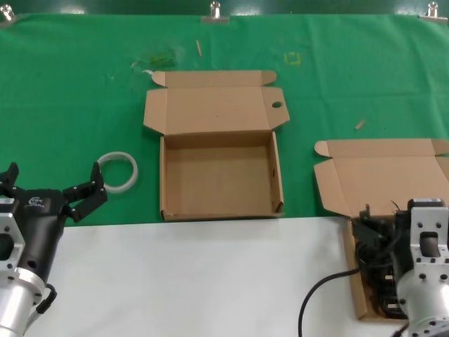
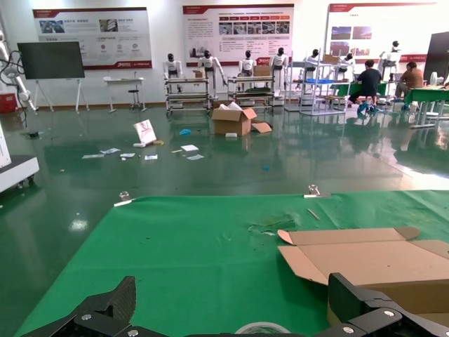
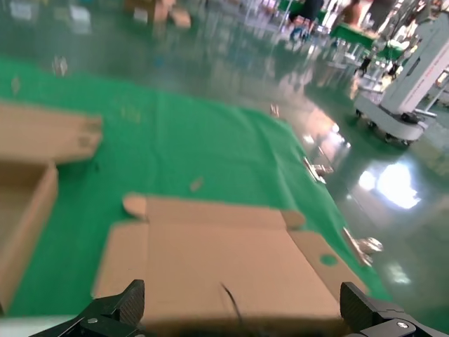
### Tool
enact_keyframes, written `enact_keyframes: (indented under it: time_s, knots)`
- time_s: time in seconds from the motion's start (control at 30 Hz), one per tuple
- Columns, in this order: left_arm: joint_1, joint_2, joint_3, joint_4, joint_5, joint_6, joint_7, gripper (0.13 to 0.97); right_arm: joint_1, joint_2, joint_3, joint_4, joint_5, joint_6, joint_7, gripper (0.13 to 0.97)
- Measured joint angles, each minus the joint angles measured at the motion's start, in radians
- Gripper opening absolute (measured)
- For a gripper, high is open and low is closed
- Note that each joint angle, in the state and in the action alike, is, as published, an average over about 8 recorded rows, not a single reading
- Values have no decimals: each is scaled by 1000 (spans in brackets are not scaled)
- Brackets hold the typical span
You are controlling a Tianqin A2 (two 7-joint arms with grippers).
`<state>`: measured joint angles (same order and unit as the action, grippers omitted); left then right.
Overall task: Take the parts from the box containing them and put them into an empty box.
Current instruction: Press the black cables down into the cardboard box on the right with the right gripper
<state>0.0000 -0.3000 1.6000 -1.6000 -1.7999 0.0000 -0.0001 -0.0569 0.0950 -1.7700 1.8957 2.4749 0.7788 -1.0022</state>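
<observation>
The empty box (image 1: 219,179) lies open mid-table, its raised lid showing a small oval hole (image 1: 276,105). The box containing the parts (image 1: 382,175) stands at the right, lid (image 3: 224,260) open. Black power cables (image 1: 375,270) lie bundled in its near part; a thin cable strand (image 3: 231,298) shows in the right wrist view. My right gripper (image 1: 372,235) is open just above the cables, its fingers (image 3: 116,309) spread wide. My left gripper (image 1: 52,184) is open and empty at the left, near the white ring.
A white translucent ring (image 1: 118,172) lies on the green cloth (image 1: 70,105) left of the empty box; it also shows in the left wrist view (image 2: 263,328). The near table strip is white (image 1: 210,281). Metal clips (image 1: 215,11) hold the cloth's far edge.
</observation>
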Motion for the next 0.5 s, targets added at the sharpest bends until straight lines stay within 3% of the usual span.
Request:
enact_keyframes:
  time_s: [0.5]
  knots:
    - [0,0,0,0,0,0,0,965,39,0,70,61,181,294,-679,966]
